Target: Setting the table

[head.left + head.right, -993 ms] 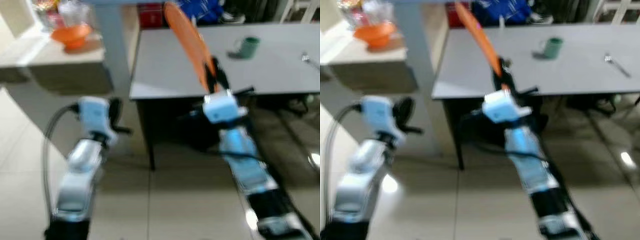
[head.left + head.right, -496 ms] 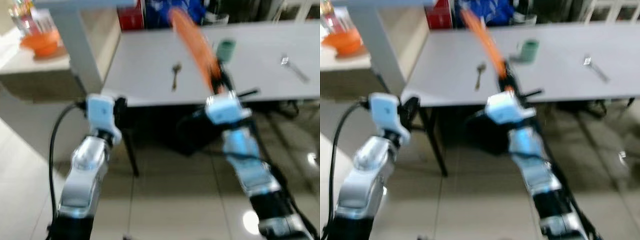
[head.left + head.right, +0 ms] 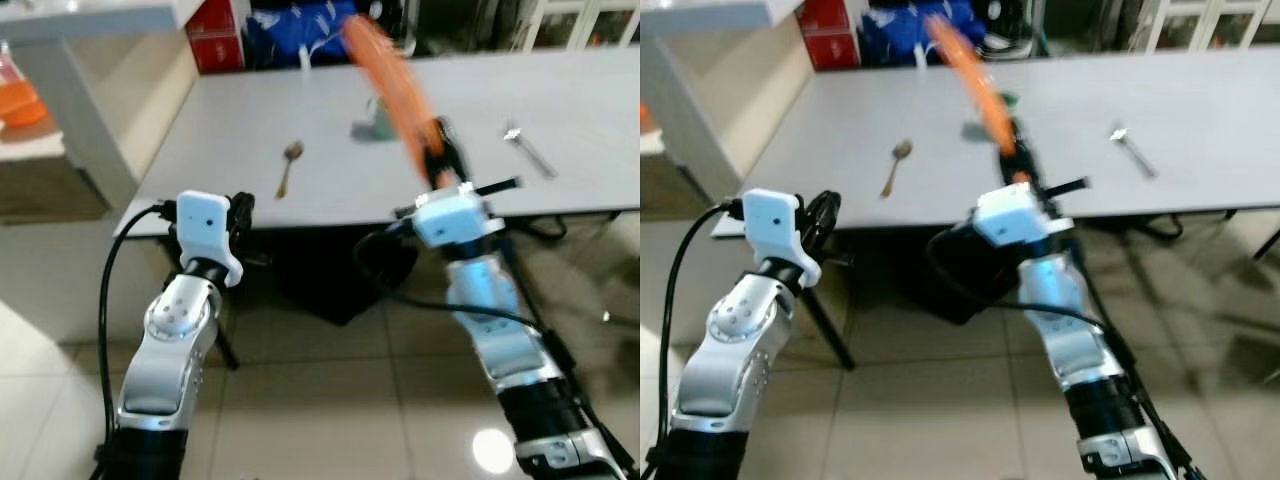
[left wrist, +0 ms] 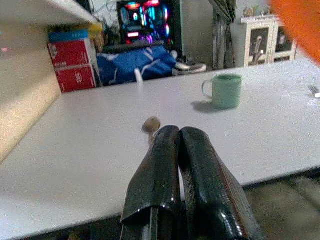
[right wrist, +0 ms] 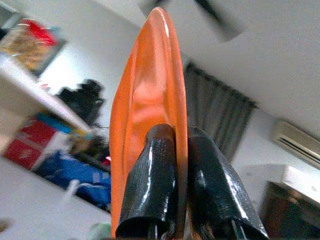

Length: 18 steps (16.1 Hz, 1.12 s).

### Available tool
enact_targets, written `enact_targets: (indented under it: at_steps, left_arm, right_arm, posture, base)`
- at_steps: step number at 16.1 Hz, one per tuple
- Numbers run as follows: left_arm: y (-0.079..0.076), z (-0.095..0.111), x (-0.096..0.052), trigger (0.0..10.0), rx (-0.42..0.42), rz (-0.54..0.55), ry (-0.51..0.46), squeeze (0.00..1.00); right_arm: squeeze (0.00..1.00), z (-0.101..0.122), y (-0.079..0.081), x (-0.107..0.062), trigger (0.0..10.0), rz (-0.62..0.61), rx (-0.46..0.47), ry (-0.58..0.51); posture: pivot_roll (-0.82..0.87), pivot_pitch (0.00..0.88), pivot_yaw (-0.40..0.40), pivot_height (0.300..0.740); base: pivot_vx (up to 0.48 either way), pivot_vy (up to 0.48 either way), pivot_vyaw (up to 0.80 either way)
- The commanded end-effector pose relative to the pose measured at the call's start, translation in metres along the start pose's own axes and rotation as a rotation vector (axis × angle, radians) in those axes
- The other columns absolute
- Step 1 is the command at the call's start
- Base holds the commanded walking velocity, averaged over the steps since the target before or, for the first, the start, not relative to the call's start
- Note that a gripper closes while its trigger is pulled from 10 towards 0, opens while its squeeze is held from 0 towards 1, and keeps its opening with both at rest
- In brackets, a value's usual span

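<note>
Nearest are the two silver arms over bare tiled floor [image 3: 330, 400], with open floor between them and the worktop's near edge. The left gripper [image 4: 177, 150] is held low just short of that edge, its two black fingers pressed together with nothing between them. The right gripper [image 3: 440, 160] is raised over the near edge of the grey worktop [image 3: 230, 140], its fingers clamped on the rim of one orange plate [image 3: 385, 75]; the plate stands on edge, tilting up and away from the gripper above the worktop surface, not touching it.

Beneath the worktop a dark bag-like shape [image 3: 330, 280] sits on the floor near a thin black leg [image 3: 825, 320].

On the worktop lie one spoon [image 3: 288, 165], ahead of the left gripper and well inside the near edge, one fork [image 3: 527, 150] off to the right, and one green mug [image 4: 225, 90] farther back, partly hidden by the plate in the head views. The surface between spoon and fork is bare, and the stretch left of the spoon is bare too.

Left of the worktop stands a pale counter column [image 3: 80, 110], with no gap between the two. Beyond the far edge are two stacked red boxes [image 4: 72, 67] and a blue bundle [image 4: 135, 62].
</note>
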<state>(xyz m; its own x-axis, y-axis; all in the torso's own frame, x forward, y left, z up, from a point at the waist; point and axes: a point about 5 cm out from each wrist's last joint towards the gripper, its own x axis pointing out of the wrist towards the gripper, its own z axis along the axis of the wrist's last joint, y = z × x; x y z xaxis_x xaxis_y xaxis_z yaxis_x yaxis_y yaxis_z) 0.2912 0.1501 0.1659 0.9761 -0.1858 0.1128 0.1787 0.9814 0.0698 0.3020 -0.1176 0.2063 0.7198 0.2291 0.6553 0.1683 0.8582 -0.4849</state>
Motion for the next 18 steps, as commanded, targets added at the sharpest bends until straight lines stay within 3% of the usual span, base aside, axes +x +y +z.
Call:
enact_targets:
  at_steps: [1, 6, 8, 12, 17, 18]
  left_arm:
    - [0.009, 0.0, -0.002, 10.0, 0.018, 0.023, 0.008, 0.0]
    - [0.01, -0.001, -0.001, 10.0, -0.007, 0.03, 0.002, 0.0]
    - [0.01, -0.001, -0.001, 10.0, -0.001, 0.036, 0.003, 0.0]
    - [0.012, 0.0, -0.001, 10.0, -0.003, 0.048, -0.005, 0.0]
    - [0.011, 0.002, 0.002, 10.0, 0.0, 0.049, -0.015, 0.0]
    - [0.01, 0.003, 0.003, 10.0, 0.003, 0.045, -0.023, 0.0]
  right_arm:
    - [0.0, 0.015, 0.003, 0.008, 0.0, -0.01, 0.033, -0.072]
    - [0.0, 0.014, 0.005, 0.007, 0.0, -0.005, 0.034, -0.067]
    - [0.0, 0.014, 0.005, 0.007, 0.0, -0.004, 0.034, -0.065]
    - [0.0, 0.013, 0.009, 0.01, 0.0, 0.015, 0.061, -0.059]
    - [0.0, 0.003, 0.027, 0.028, 0.0, 0.046, 0.372, 0.105]
    - [0.0, -0.003, 0.032, 0.037, 0.0, 0.03, 0.5, 0.179]
  posture:
    - [-0.13, 0.0, 0.099, 0.74]
    - [-0.13, 0.0, 0.101, 0.74]
    - [-0.13, 0.0, 0.1, 0.74]
    - [-0.12, 0.0, 0.097, 0.74]
    - [-0.12, 0.0, 0.101, 0.74]
    - [-0.11, 0.0, 0.1, 0.74]
  base:
    - [0.259, -0.401, 0.0]
    - [0.314, -0.352, 0.0]
    - [0.444, 0.0, 0.0]
    - [0.0, 0.0, 0.0]
    - [0.0, 0.0, 0.0]
    - [0.0, 0.0, 0.0]
